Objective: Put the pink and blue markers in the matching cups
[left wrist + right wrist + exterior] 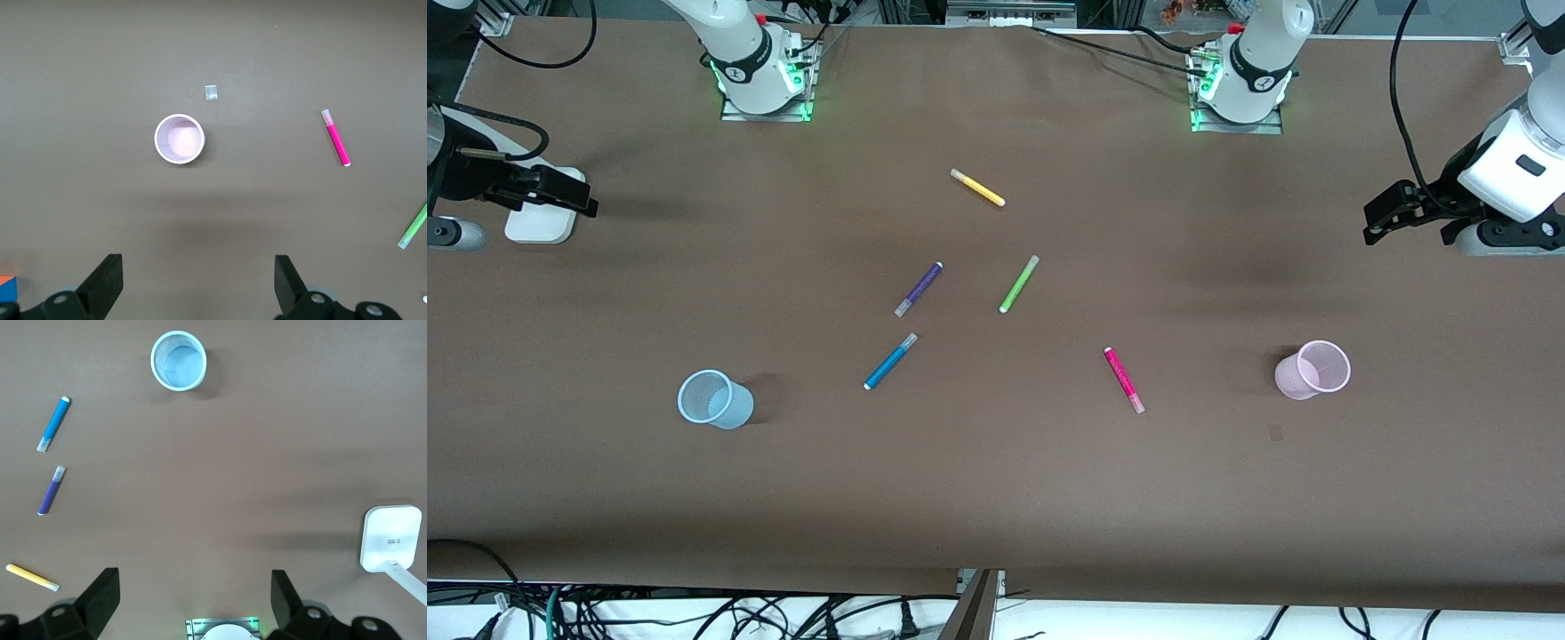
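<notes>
The pink marker (1124, 380) lies flat on the brown table, beside the light pink cup (1312, 370), which stands upright toward the left arm's end. The blue marker (890, 361) lies flat beside the light blue cup (715, 400), upright toward the right arm's end. My left gripper (1376, 220) hangs open and empty over the left arm's end of the table. Its wrist view shows the pink cup (179, 139) and pink marker (335, 137) below the open gripper (199, 280). My right gripper (583, 197) is open and empty over the right arm's end. Its wrist view (195, 597) shows the blue cup (178, 360) and blue marker (53, 423).
A dark purple marker (919, 289), a lime green marker (1019, 284) and a yellow marker (977, 188) lie mid-table, farther from the front camera than the pink and blue ones. A white block (538, 218) sits under the right gripper. A small tape scrap (211, 93) lies by the pink cup.
</notes>
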Action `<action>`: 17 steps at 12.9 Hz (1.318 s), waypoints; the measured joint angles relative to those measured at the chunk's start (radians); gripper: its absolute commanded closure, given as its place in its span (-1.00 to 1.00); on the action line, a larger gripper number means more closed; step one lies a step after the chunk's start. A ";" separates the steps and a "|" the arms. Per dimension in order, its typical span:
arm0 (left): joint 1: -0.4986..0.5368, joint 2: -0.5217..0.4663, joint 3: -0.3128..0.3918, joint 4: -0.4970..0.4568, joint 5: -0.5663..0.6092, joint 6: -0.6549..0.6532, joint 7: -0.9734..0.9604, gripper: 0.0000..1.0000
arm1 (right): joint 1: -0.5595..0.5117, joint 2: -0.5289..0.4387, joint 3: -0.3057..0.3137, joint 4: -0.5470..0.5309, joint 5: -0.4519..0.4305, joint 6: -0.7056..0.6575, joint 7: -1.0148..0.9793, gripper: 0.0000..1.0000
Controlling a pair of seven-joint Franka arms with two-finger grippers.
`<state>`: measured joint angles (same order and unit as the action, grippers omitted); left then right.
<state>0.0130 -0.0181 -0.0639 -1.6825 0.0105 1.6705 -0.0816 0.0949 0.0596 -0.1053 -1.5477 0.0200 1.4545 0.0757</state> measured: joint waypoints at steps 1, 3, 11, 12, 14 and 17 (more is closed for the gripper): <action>0.000 0.000 0.000 0.000 0.000 0.000 0.000 -1.00 | 0.001 0.000 0.001 0.000 0.000 0.000 0.002 -1.00; 0.000 0.000 0.000 0.000 0.000 0.000 0.000 -1.00 | 0.002 0.000 0.002 0.001 0.000 0.000 0.002 -1.00; 0.000 0.000 -0.003 0.000 0.000 -0.011 0.000 -1.00 | 0.013 0.032 0.004 0.006 0.000 0.000 0.003 -1.00; 0.000 0.000 -0.005 0.000 0.000 -0.015 0.000 -1.00 | 0.019 0.039 0.005 0.006 0.000 0.001 0.003 -1.00; 0.000 0.000 -0.007 0.000 0.000 -0.019 0.000 -1.00 | 0.041 0.051 0.006 0.006 0.000 0.001 0.004 -1.00; 0.000 0.000 -0.007 0.000 0.000 -0.020 0.000 -1.00 | 0.089 0.064 0.008 0.006 0.000 0.019 0.013 -1.00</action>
<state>0.0126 -0.0181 -0.0708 -1.6825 0.0105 1.6501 -0.0816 0.1839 0.1236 -0.0971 -1.5415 0.0201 1.4734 0.0891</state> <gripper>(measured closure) 0.000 0.000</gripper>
